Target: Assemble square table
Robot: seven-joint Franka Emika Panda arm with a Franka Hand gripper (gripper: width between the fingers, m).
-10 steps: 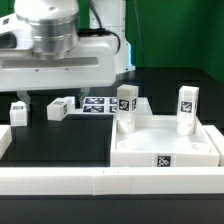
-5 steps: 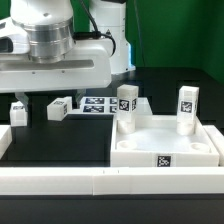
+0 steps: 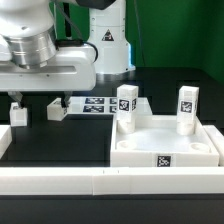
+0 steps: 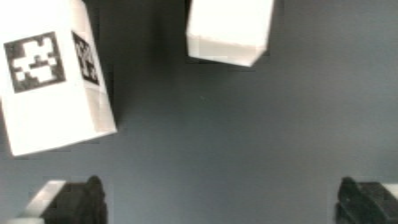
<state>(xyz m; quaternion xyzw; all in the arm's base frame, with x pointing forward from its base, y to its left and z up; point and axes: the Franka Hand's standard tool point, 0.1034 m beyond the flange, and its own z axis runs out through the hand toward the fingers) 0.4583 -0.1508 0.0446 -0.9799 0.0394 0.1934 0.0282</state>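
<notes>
The hand (image 3: 38,101) hangs wide open, holding nothing; two small white tagged plastic block legs (image 3: 58,108) lie near its fingertips on the black bench (image 3: 60,142).

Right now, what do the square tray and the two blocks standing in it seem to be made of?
The tabletop looks like white moulded plastic, smooth and perhaps faintly glossy, judging by its even colour and soft-edged rim. The two legs standing in it look like the same plastic; their black-and-white tags seem printed or stuck on.

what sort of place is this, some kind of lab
Probably a robotics lab bench: a robot arm over a black table, tag-marked white tabletop and legs, and a marker board.
</notes>
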